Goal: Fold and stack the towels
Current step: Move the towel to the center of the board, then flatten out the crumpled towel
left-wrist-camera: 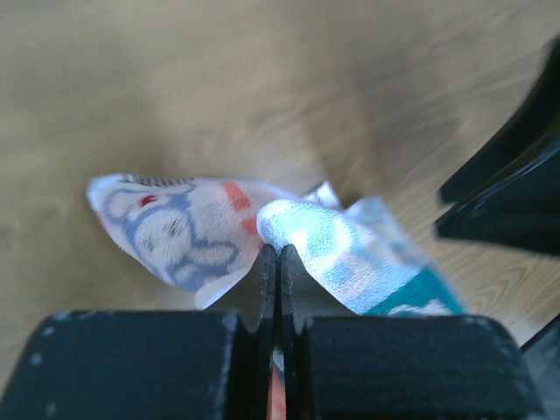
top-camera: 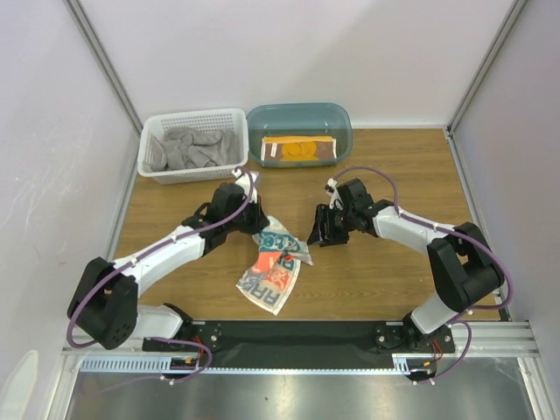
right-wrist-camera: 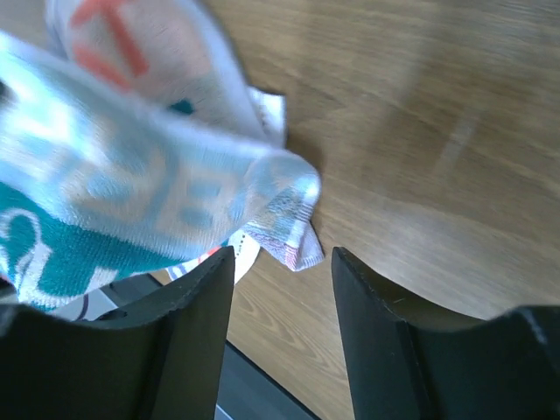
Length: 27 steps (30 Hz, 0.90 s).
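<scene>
Closest up, the two black fingers (left-wrist-camera: 266, 293) of my left gripper (left-wrist-camera: 277, 255) are pressed tight together, and they pinch an edge of the white towel (top-camera: 273, 267). On the other side, my right gripper (right-wrist-camera: 282, 255) has its jaws apart, and a loose corner of the same towel lies just ahead of the fingertips, not squeezed yet. I think the job now is to grab the far end with both grippers so I can fold it. To do it well, I should close the right one on just that corner, not on a big bunch of cloth. Then I should lift both sides together, at the same height, and pull them a little apart so the cloth goes flat. The towel lies in the middle of the table (top-camera: 394, 280), between the two arms. Its long side runs from the near edge away from me, leaning a bit to the right, and the far end is bunched up at the grippers. The grey towel (top-camera: 188, 149) is in the white basket (top-camera: 192, 115) and the brown towel (top-camera: 300, 149) is in the teal tub (top-camera: 299, 110), both at the back
</scene>
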Motion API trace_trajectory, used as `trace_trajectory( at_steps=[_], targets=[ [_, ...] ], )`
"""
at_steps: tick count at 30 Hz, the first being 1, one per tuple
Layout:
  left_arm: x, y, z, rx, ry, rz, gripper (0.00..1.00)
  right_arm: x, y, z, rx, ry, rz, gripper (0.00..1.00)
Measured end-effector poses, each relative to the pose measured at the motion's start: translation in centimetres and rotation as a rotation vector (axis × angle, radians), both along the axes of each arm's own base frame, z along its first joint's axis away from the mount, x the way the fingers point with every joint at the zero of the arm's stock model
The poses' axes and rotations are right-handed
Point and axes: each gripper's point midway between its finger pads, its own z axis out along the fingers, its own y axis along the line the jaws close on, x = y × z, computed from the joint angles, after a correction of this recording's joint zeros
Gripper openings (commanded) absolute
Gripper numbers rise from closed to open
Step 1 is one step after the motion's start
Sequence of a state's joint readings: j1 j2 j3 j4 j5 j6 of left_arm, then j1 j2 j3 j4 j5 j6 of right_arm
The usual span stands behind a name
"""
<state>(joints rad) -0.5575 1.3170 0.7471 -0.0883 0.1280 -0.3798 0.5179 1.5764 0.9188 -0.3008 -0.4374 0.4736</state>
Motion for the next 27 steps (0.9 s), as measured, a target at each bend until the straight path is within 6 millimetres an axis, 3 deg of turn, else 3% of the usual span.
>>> trace_trajectory(
  at_steps=[4,7,17,23,27],
  targets=[
    [1.9,-0.6,3.6,-0.013,-0.095,-0.002,0.0,-0.2,0.6,0.1,0.02,-0.031,0.066,0.6],
    [2.4,-0.8,4.9,-0.018,-0.129,-0.01,0.0,-0.7,1.0,0.1,0.013,-0.073,0.134,0.65],
    [1.9,-0.5,4.3,0.002,-0.1,-0.011,0.0,-1.3,1.7,-1.1,-0.052,-0.17,0.251,0.65],
    [1.9,-0.3,4.1,0.015,-0.099,-0.011,0.01,-1.0,2.0,-3.1,-0.111,-0.193,0.276,0.61],
    [1.9,-0.1,3.9,0.03,-0.097,-0.009,0.0,-0.6,2.2,-4.1,-0.133,-0.197,0.282,0.49]
  ],
)
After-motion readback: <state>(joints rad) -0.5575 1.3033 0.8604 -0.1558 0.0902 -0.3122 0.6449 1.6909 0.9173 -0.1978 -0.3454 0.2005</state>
